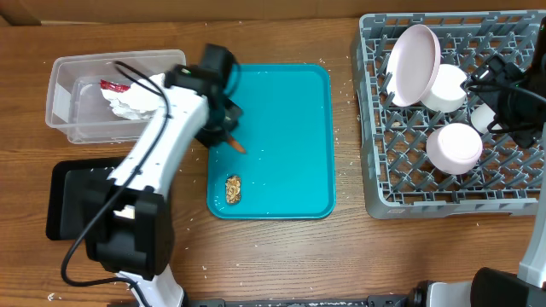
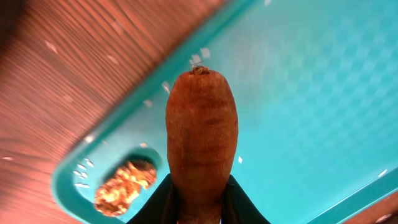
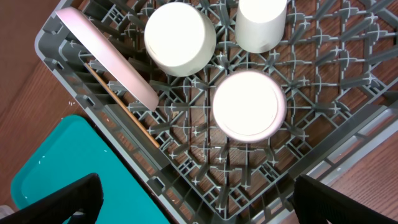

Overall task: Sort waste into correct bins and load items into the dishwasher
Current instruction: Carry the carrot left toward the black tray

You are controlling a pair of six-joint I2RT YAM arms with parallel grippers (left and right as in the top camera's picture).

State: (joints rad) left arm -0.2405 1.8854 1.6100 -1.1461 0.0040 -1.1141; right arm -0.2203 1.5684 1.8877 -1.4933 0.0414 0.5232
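While clamped, carrot stick: gripped at its thin end by the left end effector, which is closed on it with a finger on either side. The butt end is pointed out over the teal tray, close to its left edge. It is lifted clear of the tray.
Carrot handling: judged light, stiff and tapered, with dry matte skin, and not fragile. Pivoting or slipping is a risk with an end-only pinch. A hold nearer mid-length is judged steadier.
Brown chunk: lies on the teal tray near its near-left corner. Judged crumbly and loose. It is best taken across its full width with a soft squeeze, or bits may be shed.
Right end effector: spread wide and empty, held above the rack.
Rack contents: a plate is stood on edge at the far-left corner. Two bowls and a cup are seated among the pegs and appear inverted. All are judged hard, smooth, slippery and breakable, and best taken by the rim.
Clear tub: sits at the far-left of the tabletop. A red wrapper and a napkin are inside, both judged very light, soft and crushable.
Black tray: sits at the near-left of the tabletop, partly hidden by the left arm. Its contents cannot be told.
Writing: no brand, label or text can be read.
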